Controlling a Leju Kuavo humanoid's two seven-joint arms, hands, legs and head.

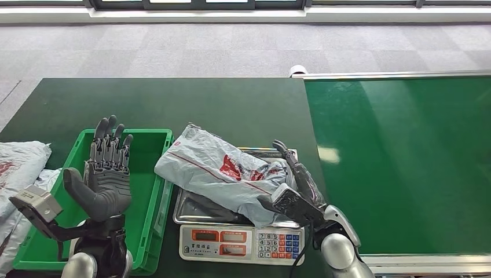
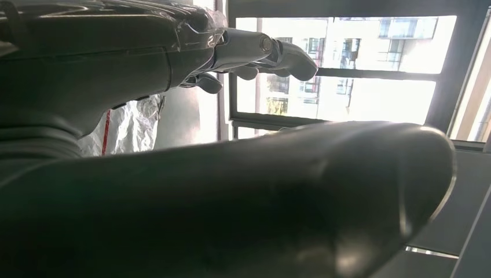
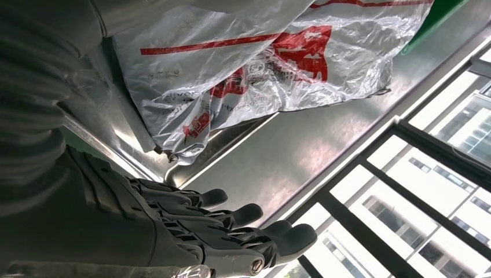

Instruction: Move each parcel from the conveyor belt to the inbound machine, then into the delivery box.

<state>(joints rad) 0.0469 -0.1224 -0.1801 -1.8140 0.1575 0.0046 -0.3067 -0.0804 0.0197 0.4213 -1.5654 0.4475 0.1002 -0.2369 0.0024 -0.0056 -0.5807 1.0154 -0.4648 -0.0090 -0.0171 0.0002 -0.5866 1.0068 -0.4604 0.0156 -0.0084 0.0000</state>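
A grey-white plastic parcel with red print lies across the steel tray of the scale, its left end hanging toward the green box. My right hand lies flat along the parcel's right end, fingers straight and holding nothing, thumb close to the bag's lower edge. In the right wrist view the parcel rests on the tray, with the right hand beside it. My left hand is raised above the green box, fingers up and apart, empty. In the left wrist view, the parcel lies beyond the left hand.
The bright green conveyor belt runs along the right with nothing on it. More grey parcels are piled at the left edge beside the box. The dark green table stretches behind the scale, with grey floor beyond.
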